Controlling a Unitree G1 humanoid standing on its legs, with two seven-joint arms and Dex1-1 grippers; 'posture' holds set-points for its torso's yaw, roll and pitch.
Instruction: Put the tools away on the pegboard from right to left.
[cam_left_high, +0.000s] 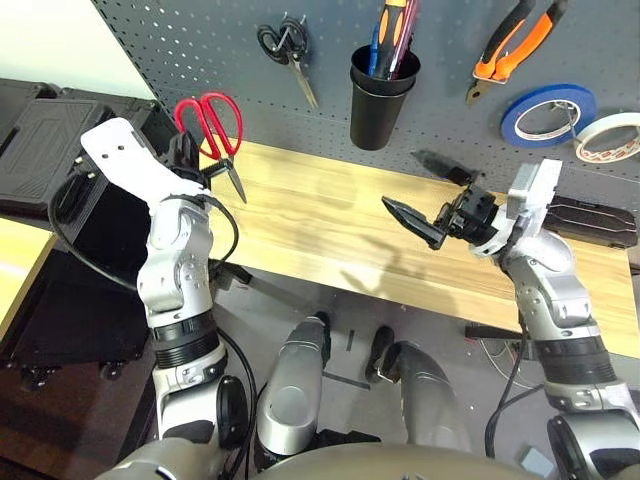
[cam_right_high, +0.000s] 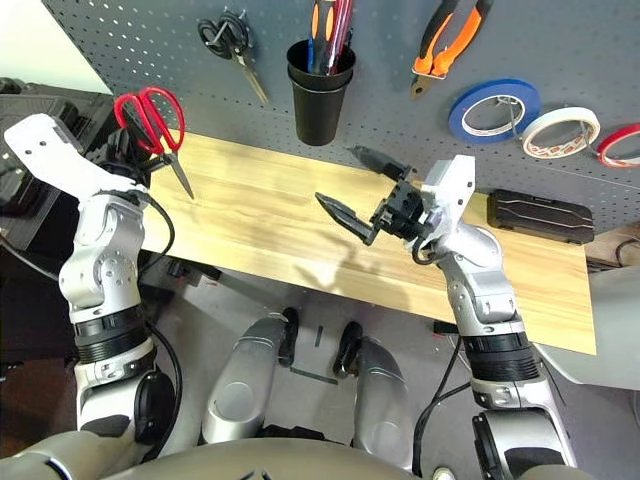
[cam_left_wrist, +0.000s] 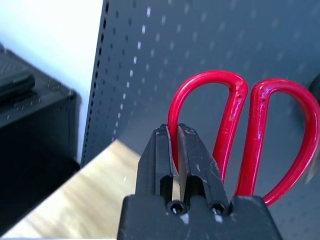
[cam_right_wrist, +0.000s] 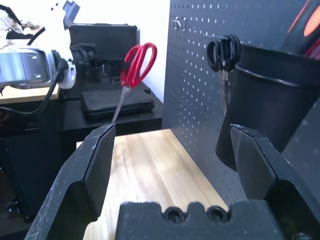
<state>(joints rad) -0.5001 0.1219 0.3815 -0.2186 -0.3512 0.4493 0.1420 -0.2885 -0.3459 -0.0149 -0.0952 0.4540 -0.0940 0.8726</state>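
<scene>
Red-handled steel scissors (cam_left_high: 212, 128): held by the left gripper (cam_left_wrist: 178, 165), whose black fingers are pinched tight on the outer left side of one handle loop. The loops stand up, the blade tips angle down, and the whole tool hangs clear of the pale wooden tabletop (cam_left_high: 320, 225), just before the far-left stretch of the dark grey perforated pegboard (cam_left_high: 190, 40).

Right gripper (cam_left_high: 425, 208): jaws spread wide, nothing between them, hovering over the tabletop below the pegboard's middle.

Already on the pegboard, from its right end leftward: cream-white tape roll (cam_left_high: 608, 138); blue tape roll (cam_left_high: 548, 112), not a task item; orange-and-black-handled pliers (cam_left_high: 515, 45); black cup holder (cam_left_high: 381, 95) with the slim orange-red and black screwdriver (cam_left_high: 393, 30) standing in it among other slim tools; black-handled scissors (cam_left_high: 287, 45), not a task item. A red tape roll (cam_right_high: 622, 145) hangs beyond the cream one.

Stage, as judged: the red scissors are the last tool, due left of the black-handled pair.

Risks:
- A small metal hook (cam_right_wrist: 176, 22) must thread a loop. The grip is on a smooth, round handle loop, so a nudge against the board could swivel or slip the scissors.
- Releasing before the loop seats would drop them onto the tabletop.
- A sideways drift could knock the black-handled pair off its hook.
</scene>
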